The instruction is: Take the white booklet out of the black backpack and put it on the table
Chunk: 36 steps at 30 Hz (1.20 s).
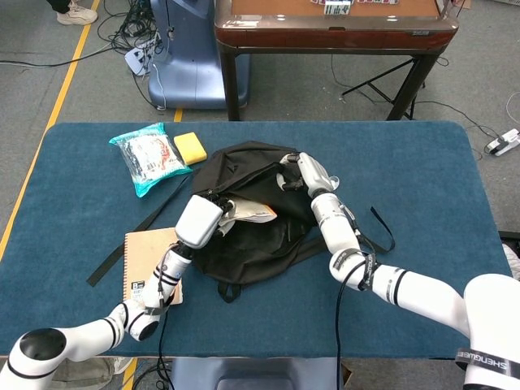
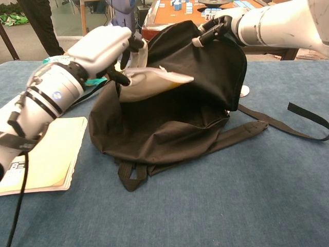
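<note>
So we're mid-extraction here. The left hand (image 2: 103, 43) is gripping the white booklet (image 2: 154, 82) by its near end, and the booklet looks to be up out of the black backpack (image 2: 175, 123), hanging above the open mouth with its far end drooping a bit. In the head view the booklet (image 1: 248, 213) sits over the bag's left half, not on the table (image 1: 422, 171) yet.

The right hand (image 2: 216, 25) is pinching the top flap of the bag at about 1 o'clock from the booklet, holding the opening up.

Next move, I'd guess: swing the booklet off toward 8 o'clock and lay it down flat. Catch is there's a tan notebook (image 2: 46, 154) sitting right there, plus a snack bag (image 1: 149, 157) and yellow sponge (image 1: 190, 147) up at 11 o'clock, so it needs a bare patch.
</note>
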Each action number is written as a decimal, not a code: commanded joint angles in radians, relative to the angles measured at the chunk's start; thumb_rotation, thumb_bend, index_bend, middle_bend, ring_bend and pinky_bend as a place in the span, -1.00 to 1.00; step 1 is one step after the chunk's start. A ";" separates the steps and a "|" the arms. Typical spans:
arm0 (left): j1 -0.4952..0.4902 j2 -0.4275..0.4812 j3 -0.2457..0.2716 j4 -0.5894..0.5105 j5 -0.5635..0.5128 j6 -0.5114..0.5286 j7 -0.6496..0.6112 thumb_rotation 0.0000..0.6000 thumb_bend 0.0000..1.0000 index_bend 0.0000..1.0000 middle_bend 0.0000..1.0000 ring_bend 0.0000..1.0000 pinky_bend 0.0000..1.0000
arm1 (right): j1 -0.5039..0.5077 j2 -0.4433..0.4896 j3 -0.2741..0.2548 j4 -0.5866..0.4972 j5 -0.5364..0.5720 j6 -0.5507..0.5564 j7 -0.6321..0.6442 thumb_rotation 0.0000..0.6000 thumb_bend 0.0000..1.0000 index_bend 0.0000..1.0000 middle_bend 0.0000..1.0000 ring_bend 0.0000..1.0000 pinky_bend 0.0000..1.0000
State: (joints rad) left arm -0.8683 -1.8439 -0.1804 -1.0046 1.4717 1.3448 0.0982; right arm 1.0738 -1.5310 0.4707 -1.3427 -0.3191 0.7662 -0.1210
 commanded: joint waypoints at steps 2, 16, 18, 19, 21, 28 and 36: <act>0.054 0.108 0.012 -0.159 0.053 0.074 -0.061 1.00 -0.01 0.55 0.60 0.30 0.49 | -0.008 0.004 -0.007 -0.011 -0.007 -0.004 0.008 1.00 -0.13 0.19 -0.47 -0.79 -0.99; 0.187 0.349 -0.031 -0.444 0.069 0.210 -0.166 1.00 0.00 0.55 0.60 0.30 0.49 | -0.051 0.048 -0.049 -0.107 -0.103 -0.043 0.042 1.00 -0.16 0.19 -0.47 -0.79 -0.99; 0.206 0.385 -0.036 -0.480 0.065 0.220 -0.177 1.00 0.00 0.54 0.60 0.30 0.49 | -0.058 0.055 -0.057 -0.123 -0.122 -0.052 0.047 1.00 -0.16 0.14 -0.47 -0.79 -0.99; 0.222 0.415 -0.040 -0.505 0.057 0.227 -0.185 1.00 0.00 0.54 0.60 0.30 0.49 | -0.061 0.059 -0.066 -0.133 -0.137 -0.062 0.048 1.00 -0.16 0.07 -0.48 -0.79 -0.99; 0.249 0.467 -0.042 -0.544 0.047 0.230 -0.191 1.00 0.00 0.54 0.60 0.30 0.49 | -0.066 0.066 -0.075 -0.146 -0.156 -0.073 0.056 1.00 -0.16 -0.06 -0.51 -0.79 -0.99; 0.307 0.569 -0.042 -0.568 0.026 0.227 -0.181 1.00 0.00 0.52 0.60 0.30 0.49 | -0.083 0.129 -0.126 -0.244 -0.243 -0.139 0.056 1.00 -0.63 -0.76 -0.71 -0.86 -0.98; 0.316 0.586 -0.057 -0.525 0.002 0.189 -0.154 1.00 0.00 0.52 0.60 0.29 0.49 | -0.161 0.244 -0.139 -0.406 -0.376 -0.119 0.113 1.00 -0.90 -1.00 -0.89 -0.94 -0.98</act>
State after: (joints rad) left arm -0.5487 -1.2547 -0.2332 -1.5368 1.4786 1.5422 -0.0632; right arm 0.9399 -1.3180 0.3357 -1.7150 -0.6616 0.6379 -0.0294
